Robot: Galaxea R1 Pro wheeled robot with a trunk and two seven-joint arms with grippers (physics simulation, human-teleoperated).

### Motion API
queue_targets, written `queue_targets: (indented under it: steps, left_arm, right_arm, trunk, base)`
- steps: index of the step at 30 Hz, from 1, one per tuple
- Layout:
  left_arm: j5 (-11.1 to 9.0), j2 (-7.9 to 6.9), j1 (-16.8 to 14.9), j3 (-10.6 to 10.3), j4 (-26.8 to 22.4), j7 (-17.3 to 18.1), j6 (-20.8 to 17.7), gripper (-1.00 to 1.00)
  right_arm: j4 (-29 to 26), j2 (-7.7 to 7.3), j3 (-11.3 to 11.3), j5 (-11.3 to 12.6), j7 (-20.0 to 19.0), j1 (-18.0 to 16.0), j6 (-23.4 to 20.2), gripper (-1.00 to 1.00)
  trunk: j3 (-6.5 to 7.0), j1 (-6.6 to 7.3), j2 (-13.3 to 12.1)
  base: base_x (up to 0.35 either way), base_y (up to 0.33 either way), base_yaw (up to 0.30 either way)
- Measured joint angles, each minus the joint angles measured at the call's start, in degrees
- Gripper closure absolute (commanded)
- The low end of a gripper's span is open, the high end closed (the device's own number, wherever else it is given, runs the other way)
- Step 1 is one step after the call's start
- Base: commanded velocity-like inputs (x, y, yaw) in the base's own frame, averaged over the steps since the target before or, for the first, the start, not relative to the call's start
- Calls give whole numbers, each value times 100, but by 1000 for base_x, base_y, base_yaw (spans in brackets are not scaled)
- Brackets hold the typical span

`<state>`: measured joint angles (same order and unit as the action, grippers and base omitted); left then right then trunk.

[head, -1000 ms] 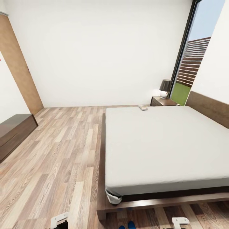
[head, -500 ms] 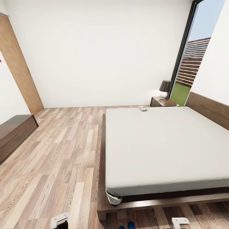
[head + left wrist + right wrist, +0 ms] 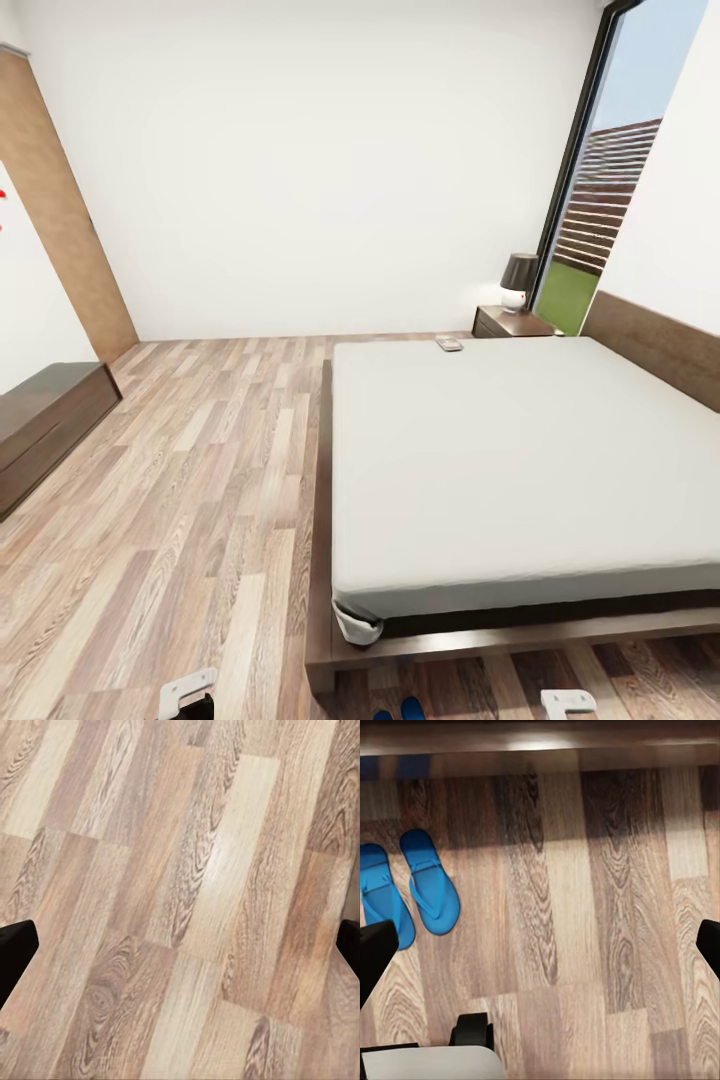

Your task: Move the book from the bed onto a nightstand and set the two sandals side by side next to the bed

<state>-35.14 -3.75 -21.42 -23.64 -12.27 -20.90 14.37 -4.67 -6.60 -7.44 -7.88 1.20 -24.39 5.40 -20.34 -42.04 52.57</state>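
Observation:
The book (image 3: pixel 449 343) lies flat on the far corner of the bed's off-white mattress (image 3: pixel 520 460), close to the dark nightstand (image 3: pixel 510 322). The two blue sandals (image 3: pixel 431 881) lie side by side on the plank floor just off the bed's dark frame (image 3: pixel 540 735); their tips (image 3: pixel 400 711) peek in at the head view's lower edge. My right gripper (image 3: pixel 540 949) hangs open above the floor beside the sandals, with nothing in it. Over bare planks, my left gripper (image 3: pixel 180 945) is open too, its black fingertips (image 3: pixel 15 952) far apart.
A lamp (image 3: pixel 518 278) stands on the nightstand by the tall window (image 3: pixel 610 200). A long low dark bench cabinet (image 3: pixel 40 420) lines the left wall beside a brown door (image 3: pixel 60 220). Wide plank floor (image 3: pixel 200 480) runs left of the bed. My base (image 3: pixel 472 1031) shows below the right gripper.
The whole head view has slid down a few pixels, so the camera has moved slightly. The book, bed and sandals stay where they were.

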Motion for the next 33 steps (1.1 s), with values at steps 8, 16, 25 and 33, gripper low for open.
queue_targets:
  steps: [8, 16, 25, 33]
  left_arm:
    - [0, 0, 0, 4, 1, 0, 0, -100]
    - [2, 0, 0, 1, 0, 0, -1, -100]
    - [4, 0, 0, -3, 1, 0, 0, -100]
    - [1, 0, 0, -1, -4, 0, 0, -100]
  right_arm:
    - [17, 0, 4, -2, 0, 1, 1, -100]
    - [26, 0, 5, -3, 0, 1, 1, -100]
    - [28, 0, 8, -4, 0, 1, 1, -100]
    - [28, 0, 9, -5, 0, 1, 1, -100]
  trunk:
    - [144, 176, -321]
    - [288, 352, -642]
    - [450, 550, -1004]
    - [594, 726, -1325]
  base:
    - [0, 0, 0]
    - [0, 0, 0]
    - [0, 0, 0]
    - [0, 0, 0]
